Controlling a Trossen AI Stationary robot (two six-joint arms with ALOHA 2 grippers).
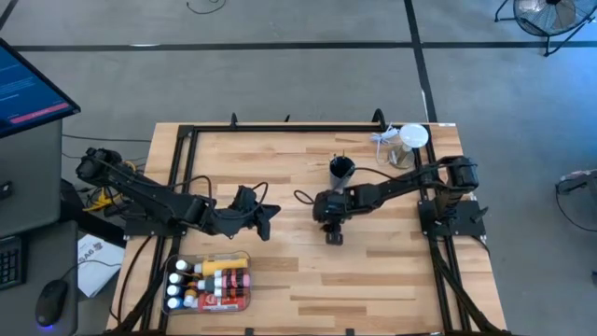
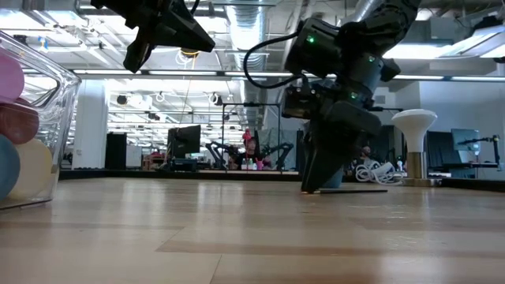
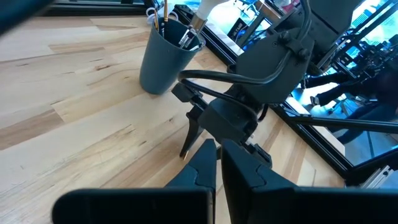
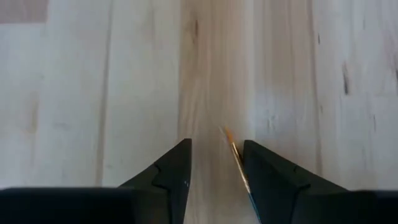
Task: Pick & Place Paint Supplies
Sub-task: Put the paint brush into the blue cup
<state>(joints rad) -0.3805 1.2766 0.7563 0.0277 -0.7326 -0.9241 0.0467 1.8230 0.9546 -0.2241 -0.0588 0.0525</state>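
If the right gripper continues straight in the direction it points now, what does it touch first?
Probably the brush lying on the table, between the right gripper's open fingers. It points mostly down with the fingertips near the wood; whether they already touch is unclear.

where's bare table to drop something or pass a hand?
Bare wood: the near right corner, below the right gripper, and the far left stretch behind the left gripper. Crowded: the clear plastic tray of paint bottles near left, and the dark grey brush cup and white-lidded clear jar far right.
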